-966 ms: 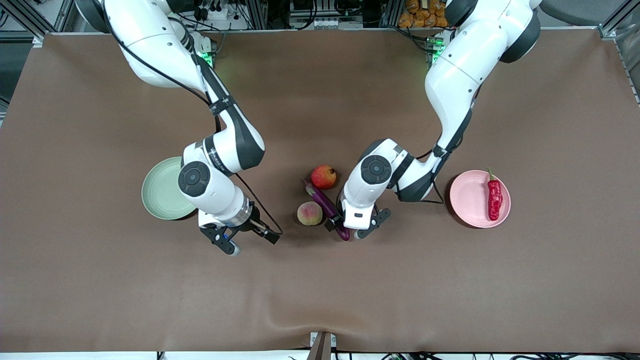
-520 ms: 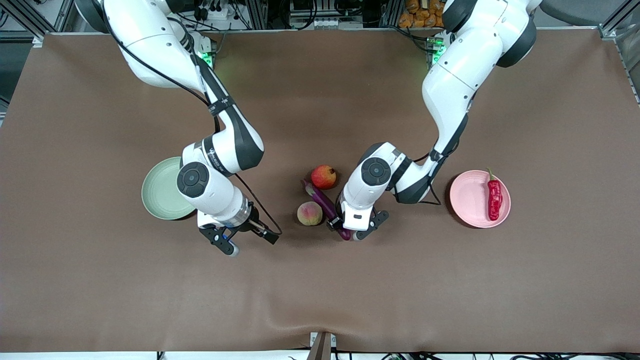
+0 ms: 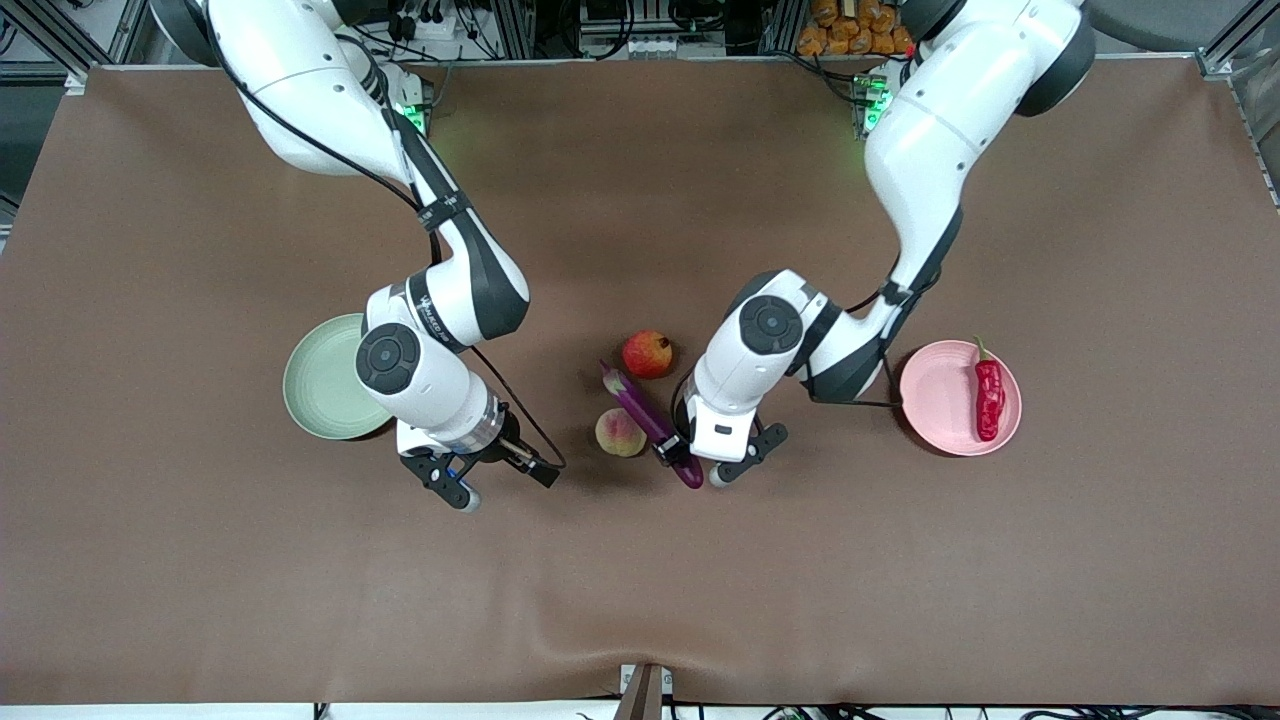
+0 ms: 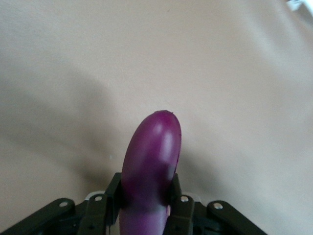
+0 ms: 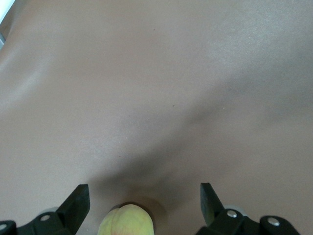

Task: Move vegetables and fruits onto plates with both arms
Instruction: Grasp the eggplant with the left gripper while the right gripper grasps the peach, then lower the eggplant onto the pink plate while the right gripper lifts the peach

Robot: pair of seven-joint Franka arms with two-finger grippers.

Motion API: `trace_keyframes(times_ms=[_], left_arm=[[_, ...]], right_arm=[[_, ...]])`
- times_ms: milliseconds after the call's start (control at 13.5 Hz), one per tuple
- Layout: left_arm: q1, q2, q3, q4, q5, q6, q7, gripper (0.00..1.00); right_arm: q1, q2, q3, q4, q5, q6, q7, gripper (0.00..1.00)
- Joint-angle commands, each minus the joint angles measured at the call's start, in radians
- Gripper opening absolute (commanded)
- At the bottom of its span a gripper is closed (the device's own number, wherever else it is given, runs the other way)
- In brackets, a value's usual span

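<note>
My left gripper [image 3: 692, 466] is shut on the long purple eggplant [image 3: 648, 418] near its rounded end and holds it just above the table. In the left wrist view the eggplant [image 4: 152, 152] sticks out between the shut fingers [image 4: 179, 196]. The peach [image 3: 616, 434] lies on the table beside the eggplant. The pomegranate [image 3: 648, 353] lies farther from the camera, by the eggplant's stem end. My right gripper [image 3: 497, 483] is open and empty, well above the table between the green plate [image 3: 315, 385] and the peach. The right wrist view shows the peach [image 5: 128, 221] between the spread fingers [image 5: 78, 200]. The red chili [image 3: 988, 398] lies on the pink plate [image 3: 935, 400].
The right arm's wrist covers part of the green plate's rim. The brown table cover [image 3: 640, 590] is bare between the fruits and the front edge. Cables and clutter lie past the table's edge by the arm bases.
My left gripper has closed on the eggplant and risen a little with it. The eggplant now overlaps the peach's edge. The right arm has not moved.
</note>
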Motion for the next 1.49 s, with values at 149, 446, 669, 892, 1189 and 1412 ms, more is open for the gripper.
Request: trace_keyframes(times_ms=[149, 446, 669, 892, 1189, 1412], left_arm=[[0.275, -0.297, -0.114, -0.303, 0.013, -0.105, 0.217, 0.0], [0.493, -0.34, -0.151, -0.339, 0.013, -0.342, 0.621, 0.0], [0.596, -0.34, -0.145, -0.342, 0.022, -0.469, 0.829, 0.0], [0.735, -0.275, -0.143, -0.351, 0.024, -0.466, 0.993, 0.0], [0.762, -0.19, -0.142, -0.351, 0.105, -0.408, 0.994, 0.0], [0.749, -0.144, -0.142, -0.346, 0.107, -0.36, 0.984, 0.11]], right_arm=[[0.02, 0.005, 0.004, 0.011, 0.021, -0.008, 0.064, 1.0], [0.092, 0.037, 0.004, 0.012, 0.017, 0.021, 0.152, 1.0], [0.147, 0.106, 0.003, 0.039, 0.005, 0.119, 0.166, 1.0], [0.186, 0.178, -0.005, 0.141, -0.096, 0.111, 0.163, 1.0], [0.19, 0.188, -0.005, 0.136, -0.17, 0.104, 0.158, 1.0], [0.193, 0.211, -0.003, 0.133, -0.204, 0.104, 0.169, 1.0]])
